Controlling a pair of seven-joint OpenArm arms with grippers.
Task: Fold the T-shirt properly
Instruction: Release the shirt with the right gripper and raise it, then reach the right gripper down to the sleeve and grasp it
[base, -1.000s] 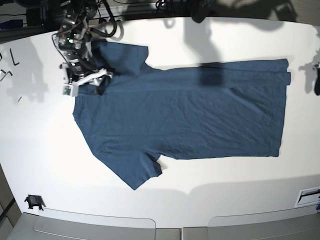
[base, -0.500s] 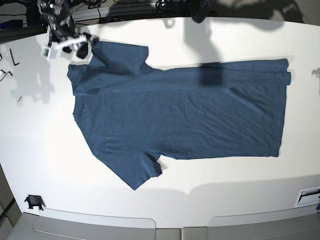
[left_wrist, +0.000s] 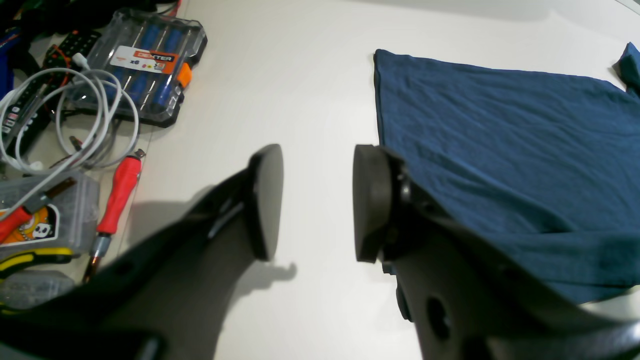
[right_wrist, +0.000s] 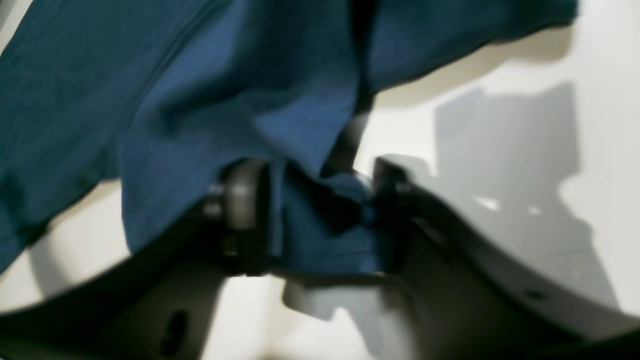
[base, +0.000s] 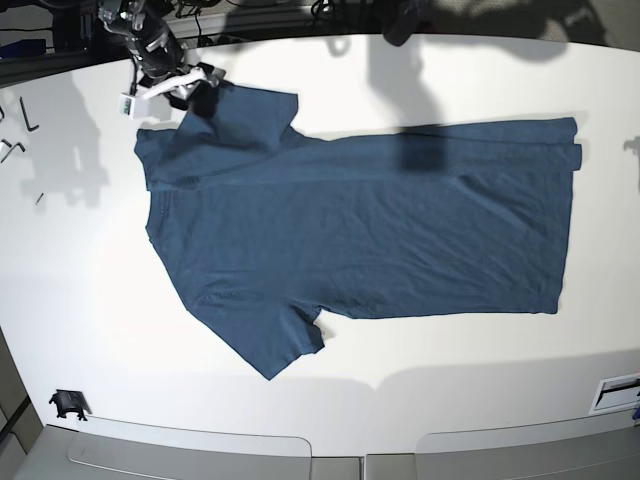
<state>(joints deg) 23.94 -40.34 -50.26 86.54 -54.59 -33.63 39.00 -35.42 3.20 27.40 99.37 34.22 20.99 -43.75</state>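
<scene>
T-shirt (base: 370, 220) lies long axis across the counter (base: 90, 300); right gripper (right_wrist: 312, 210) straddles sleeve cloth, not yet clamped; left gripper (left_wrist: 315, 200) released beside the hem.

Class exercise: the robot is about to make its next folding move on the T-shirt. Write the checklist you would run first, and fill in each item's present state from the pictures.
1. Dark navy-blue short-sleeved T-shirt spread flat on the white table: mostly ok; the far sleeve is bunched.
2. Right gripper has sleeve cloth between its jaws: ok.
3. Right gripper fully clamped on that cloth: not yet, still closing.
4. Left gripper open and empty beside the hem: ok.
5. Screwdriver set in a clear case and white cable off the shirt: ok.
</scene>
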